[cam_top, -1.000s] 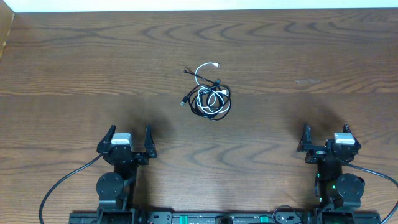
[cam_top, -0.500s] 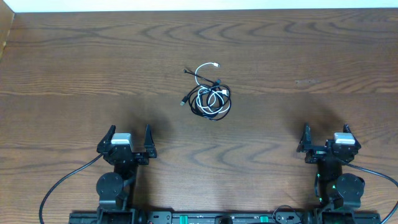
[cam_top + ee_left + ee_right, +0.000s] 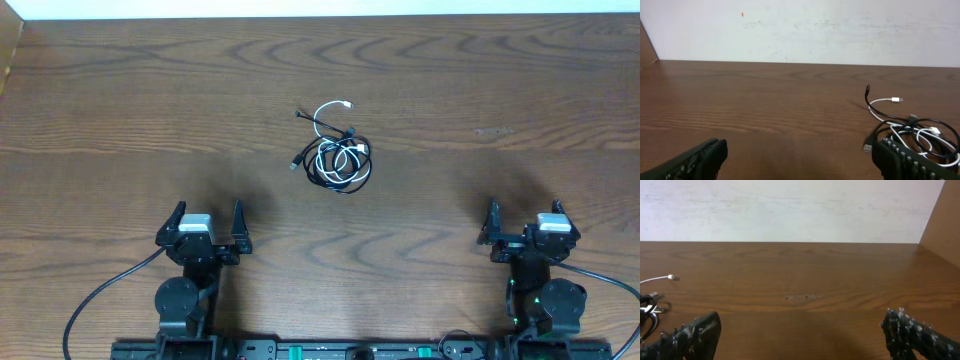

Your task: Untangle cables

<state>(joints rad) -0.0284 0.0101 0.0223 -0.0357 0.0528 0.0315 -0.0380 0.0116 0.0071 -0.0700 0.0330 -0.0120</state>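
Observation:
The cables [image 3: 336,153] lie in one tangled heap of black and white cords at the middle of the wooden table. A white plug end [image 3: 346,104] and black plug ends stick out at the top and left. The heap also shows in the left wrist view [image 3: 912,131] at the right, and its edge in the right wrist view [image 3: 649,307] at the far left. My left gripper [image 3: 209,221] is open and empty near the front edge, well short of the heap. My right gripper [image 3: 523,218] is open and empty at the front right.
The table [image 3: 120,120] ends at a white wall at the back. A wooden side panel [image 3: 942,225] rises at the far right in the right wrist view. A pale scuff [image 3: 492,131] marks the wood right of the heap.

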